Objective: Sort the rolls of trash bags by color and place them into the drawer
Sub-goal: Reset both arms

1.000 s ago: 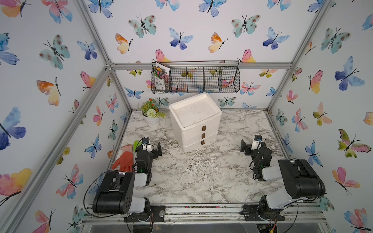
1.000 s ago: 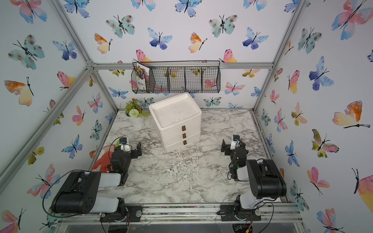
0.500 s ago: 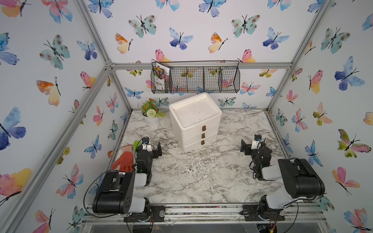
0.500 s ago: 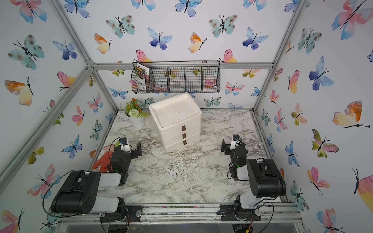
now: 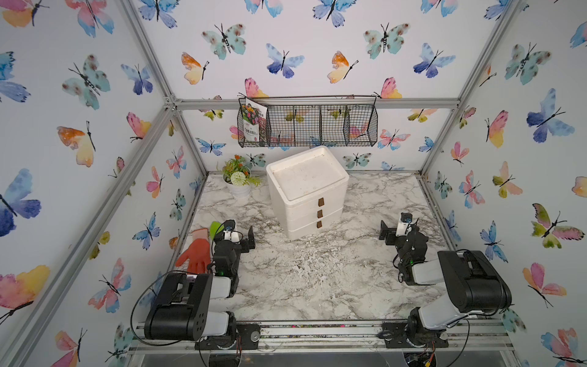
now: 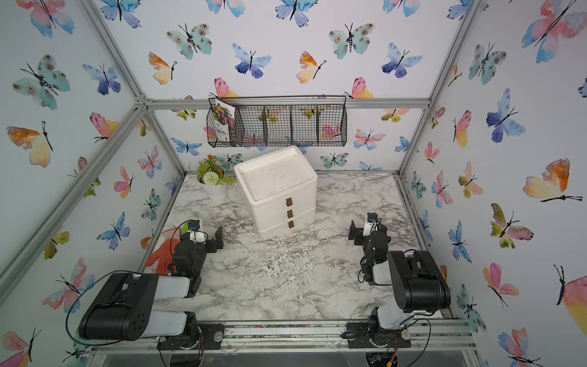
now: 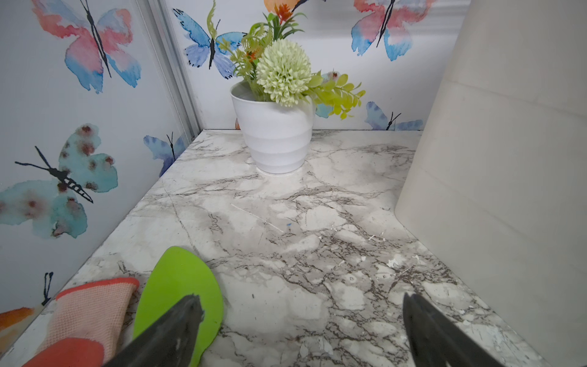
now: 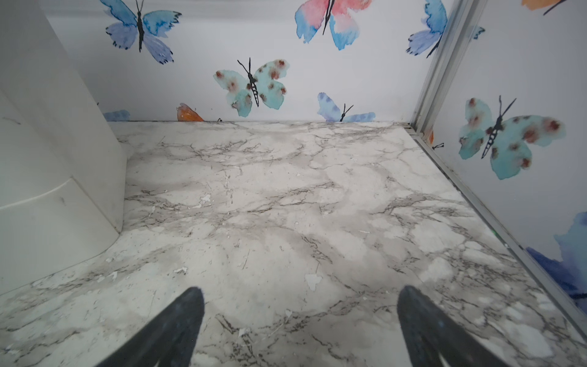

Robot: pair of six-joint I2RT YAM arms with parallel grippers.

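No rolls of trash bags show in any view. The white drawer unit (image 5: 306,203) (image 6: 279,197) stands at the middle back of the marble table, with its three brown-handled drawers shut. My left gripper (image 5: 235,232) (image 7: 301,305) rests low at the front left, open and holding nothing. One of its fingers hangs over a flat green piece. My right gripper (image 5: 398,227) (image 8: 300,295) rests low at the front right, open, with only bare marble between its fingers. The drawer unit's side fills the edge of the left wrist view (image 7: 508,159) and of the right wrist view (image 8: 47,159).
An orange glove (image 5: 198,251) (image 7: 89,314) lies by the left wall beside my left gripper. The flat bright-green oval piece (image 5: 215,226) (image 7: 178,286) lies next to it. A white pot of artificial flowers (image 5: 238,182) (image 7: 276,136) stands at the back left. A wire basket (image 5: 308,125) hangs on the back wall.
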